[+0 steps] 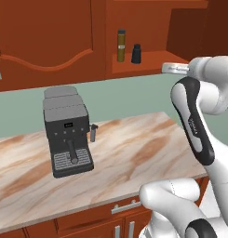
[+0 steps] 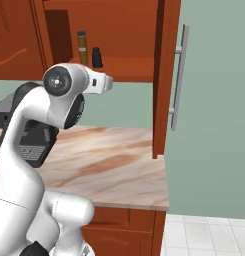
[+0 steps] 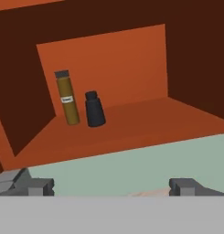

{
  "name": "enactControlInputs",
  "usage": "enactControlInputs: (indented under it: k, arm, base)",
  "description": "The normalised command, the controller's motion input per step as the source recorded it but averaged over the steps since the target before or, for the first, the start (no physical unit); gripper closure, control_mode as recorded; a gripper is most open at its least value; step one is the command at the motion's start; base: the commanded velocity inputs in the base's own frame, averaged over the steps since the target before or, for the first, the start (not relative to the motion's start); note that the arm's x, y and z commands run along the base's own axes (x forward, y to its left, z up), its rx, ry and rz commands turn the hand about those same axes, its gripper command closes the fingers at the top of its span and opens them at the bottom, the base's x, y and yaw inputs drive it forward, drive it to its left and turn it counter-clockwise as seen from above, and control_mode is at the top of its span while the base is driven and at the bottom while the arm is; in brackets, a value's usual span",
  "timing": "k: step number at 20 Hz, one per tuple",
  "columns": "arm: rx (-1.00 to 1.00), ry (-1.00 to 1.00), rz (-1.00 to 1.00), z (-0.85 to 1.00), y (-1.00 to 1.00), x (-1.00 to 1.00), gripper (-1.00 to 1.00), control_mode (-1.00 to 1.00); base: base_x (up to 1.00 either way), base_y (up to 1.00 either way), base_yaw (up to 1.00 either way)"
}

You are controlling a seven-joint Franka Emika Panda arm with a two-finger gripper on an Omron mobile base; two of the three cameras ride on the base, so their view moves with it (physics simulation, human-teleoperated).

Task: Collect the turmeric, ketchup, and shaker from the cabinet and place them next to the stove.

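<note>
Red-brown cabinet (image 3: 109, 59) ahead: your first pick is still to make. On its shelf, toward the left back corner, the turmeric (image 3: 67, 98) stands just beside the shaker (image 3: 94, 109). Your pincer (image 3: 111, 185) is wide open, empty, well short; reach in. Ketchup and stove aren't visible.

The robot's glossy white arm (image 1: 192, 118) is built of thick rounded links, smooth and swollen like pipe bends. Dark grey to black bands and inlays mark its joints; one long link carries a black stripe with small pale lettering, too fine to read. A round dark cap with a lighter centre closes one joint housing (image 2: 58, 80). The tool (image 3: 111, 186) ends in two small blocky dark grey fingertips (image 3: 189, 186), set wide apart.
</note>
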Motion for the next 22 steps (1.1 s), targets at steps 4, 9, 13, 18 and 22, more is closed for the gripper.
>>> enactControlInputs:
  k: [4,9,13,18,22]
  arm:
    - [0.0,0.05,0.0,0.06,0.04,0.48,-1.0,-1.0]
    - [0.0,0.03,0.0,0.21,0.16,0.47,-1.0,-1.0]
    - [0.0,0.0,0.02,0.27,-0.02,0.38,-1.0,-1.0]
    - [-0.05,0.0,0.06,0.17,-0.02,0.33,-1.0,-1.0]
    - [-0.16,-0.03,0.12,0.01,-0.08,0.39,-1.0,-1.0]
  base:
    - [0.0,0.0,0.0]
    - [0.0,0.0,0.0]
    - [0.0,0.0,0.0]
    - [0.0,0.0,0.0]
    - [0.0,0.0,0.0]
